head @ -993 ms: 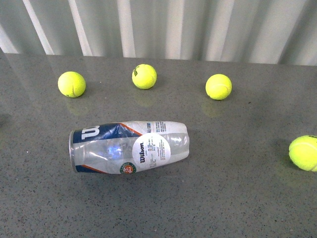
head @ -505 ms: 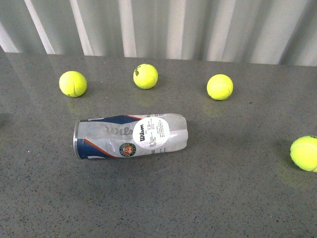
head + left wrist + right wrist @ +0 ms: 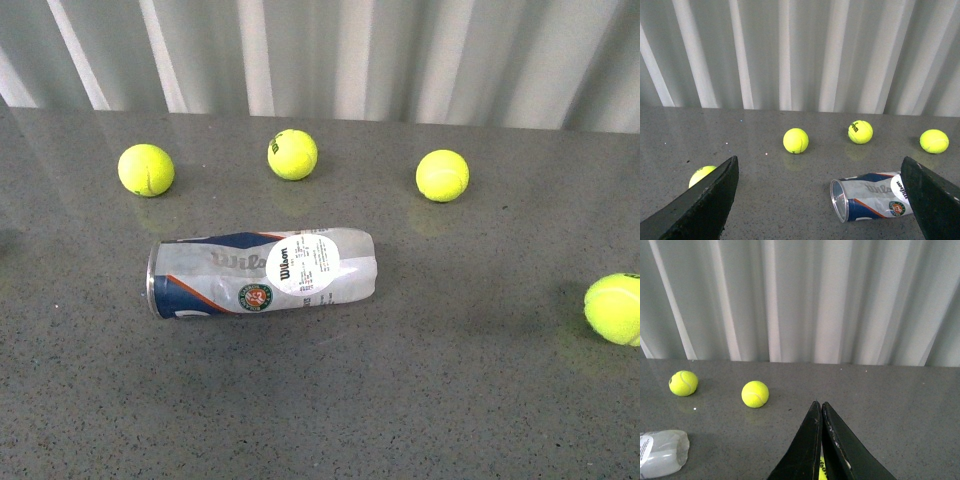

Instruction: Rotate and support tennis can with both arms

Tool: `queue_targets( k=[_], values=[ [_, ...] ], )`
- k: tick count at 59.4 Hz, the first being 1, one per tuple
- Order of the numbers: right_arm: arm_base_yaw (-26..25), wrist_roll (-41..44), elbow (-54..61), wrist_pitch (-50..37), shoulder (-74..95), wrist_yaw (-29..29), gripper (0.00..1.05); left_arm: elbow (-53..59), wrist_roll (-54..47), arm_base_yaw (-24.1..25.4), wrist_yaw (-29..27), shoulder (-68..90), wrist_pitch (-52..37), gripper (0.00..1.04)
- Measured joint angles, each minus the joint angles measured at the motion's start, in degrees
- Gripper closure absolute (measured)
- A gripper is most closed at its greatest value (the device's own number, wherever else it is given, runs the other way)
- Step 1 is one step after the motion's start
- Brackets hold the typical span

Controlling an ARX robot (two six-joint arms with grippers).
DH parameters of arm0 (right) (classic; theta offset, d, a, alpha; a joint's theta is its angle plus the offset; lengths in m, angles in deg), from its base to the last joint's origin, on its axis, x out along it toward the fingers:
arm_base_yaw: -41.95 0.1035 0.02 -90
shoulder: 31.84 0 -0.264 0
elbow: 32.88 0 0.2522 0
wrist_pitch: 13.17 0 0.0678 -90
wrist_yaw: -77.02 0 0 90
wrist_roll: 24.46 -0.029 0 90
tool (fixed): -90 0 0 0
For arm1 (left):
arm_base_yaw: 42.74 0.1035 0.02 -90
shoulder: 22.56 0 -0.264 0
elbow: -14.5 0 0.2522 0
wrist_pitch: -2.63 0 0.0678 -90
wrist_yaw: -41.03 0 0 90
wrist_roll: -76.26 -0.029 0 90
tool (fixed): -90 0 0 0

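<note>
The tennis can [image 3: 262, 272] lies on its side on the grey table, its open metal rim to the left and its round white sticker facing up. No arm shows in the front view. In the left wrist view the can [image 3: 872, 196] lies ahead between the wide-open fingers of my left gripper [image 3: 825, 185], its far end hidden behind one finger [image 3: 935, 200]. My right gripper [image 3: 820, 406] is shut and empty, well away from the can, whose clear closed end [image 3: 662, 452] shows at the edge of the right wrist view.
Three tennis balls [image 3: 146, 169] [image 3: 292, 154] [image 3: 442, 175] sit in a row behind the can. A fourth ball [image 3: 613, 308] lies at the right edge. Another ball [image 3: 702, 175] lies by the left finger. A corrugated white wall [image 3: 330, 55] closes the back of the table.
The can has rolled about its long axis, so the sticker moved up and the Wilson lettering turned into view. It now lies a little farther back. The balls have not moved.
</note>
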Motion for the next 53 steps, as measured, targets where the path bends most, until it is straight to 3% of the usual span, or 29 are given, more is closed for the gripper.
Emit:
queue_targets(
  k=[53],
  values=[
    [0.0,-0.1,4.2,12.8,-18.0,-0.1,1.01,0.0,0.0,0.0,0.0,0.0,0.0,0.07]
  ],
)
